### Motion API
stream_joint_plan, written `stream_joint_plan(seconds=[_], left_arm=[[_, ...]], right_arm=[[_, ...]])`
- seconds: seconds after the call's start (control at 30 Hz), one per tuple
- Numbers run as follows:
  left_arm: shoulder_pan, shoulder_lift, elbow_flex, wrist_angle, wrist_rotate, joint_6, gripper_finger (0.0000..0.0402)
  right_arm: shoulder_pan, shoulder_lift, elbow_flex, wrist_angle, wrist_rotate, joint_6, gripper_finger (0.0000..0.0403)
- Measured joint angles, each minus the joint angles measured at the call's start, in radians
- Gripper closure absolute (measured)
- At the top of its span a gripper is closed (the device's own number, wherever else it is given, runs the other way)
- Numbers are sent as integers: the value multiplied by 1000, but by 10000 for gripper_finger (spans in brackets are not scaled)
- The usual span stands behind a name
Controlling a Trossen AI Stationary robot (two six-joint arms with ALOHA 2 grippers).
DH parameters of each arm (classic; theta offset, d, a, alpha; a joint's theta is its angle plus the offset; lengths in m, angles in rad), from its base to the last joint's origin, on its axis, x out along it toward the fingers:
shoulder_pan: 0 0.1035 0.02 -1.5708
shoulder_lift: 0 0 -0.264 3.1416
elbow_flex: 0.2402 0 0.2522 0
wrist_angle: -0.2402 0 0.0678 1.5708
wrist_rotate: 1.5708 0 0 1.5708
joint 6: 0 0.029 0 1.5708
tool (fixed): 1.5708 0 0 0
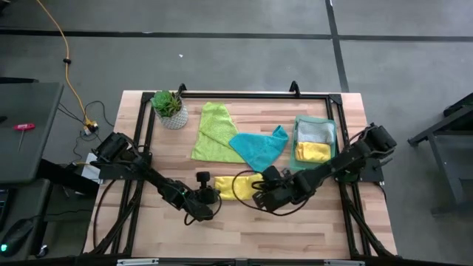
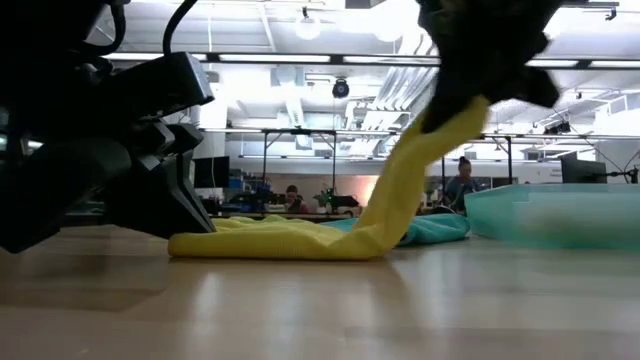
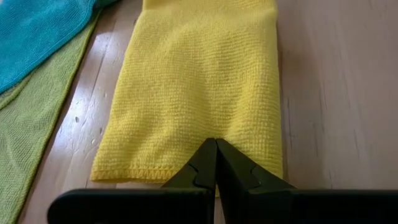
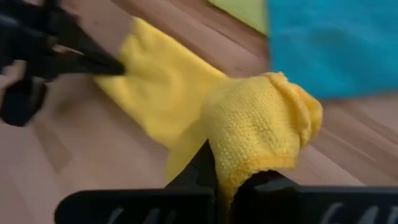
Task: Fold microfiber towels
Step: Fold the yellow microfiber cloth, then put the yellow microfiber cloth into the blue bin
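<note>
Right gripper (image 4: 217,171) fingers clamp the nubby yellow towel's (image 3: 199,87) bunched end; left gripper (image 3: 216,158) fingers, together, pin its flat hem.

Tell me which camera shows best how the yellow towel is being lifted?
The low view: the yellow towel lies flat at one end and rises to the right gripper at the other. The high view shows it partly hidden between the arms. The left wrist view shows only the flat end under the shut left gripper; the right wrist view shows the pinched bunch.
</note>
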Motion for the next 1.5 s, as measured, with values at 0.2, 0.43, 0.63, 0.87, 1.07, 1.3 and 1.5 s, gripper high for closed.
stream_joint_plan(seconds=[0.2, 0.43, 0.63, 0.87, 1.07, 1.3, 1.5], left_arm=[[0, 1, -1, 0, -2, -1, 401], [0, 2, -2, 14, -14, 0, 401], [-1, 3, -3, 17, -25, 12, 401], [-7, -61, -6, -14, -23, 33, 401], [-15, -109, -5, -117, -32, -7, 401], [-20, -116, -4, -165, -46, -21, 402], [-23, -116, -4, -270, -57, -53, 402]], right_arm=[[-33, 59, 2, 209, -14, -120, 403], [-71, 147, 1, 319, -20, -184, 403], [-92, 215, 1, 411, -31, -199, 403], [-99, 253, 1, 524, -36, -235, 403], [-102, 254, 1, 537, -35, -244, 397], [-114, 254, 1, 681, -100, -341, 296], [-114, 254, 1, 824, -105, -454, 199]])
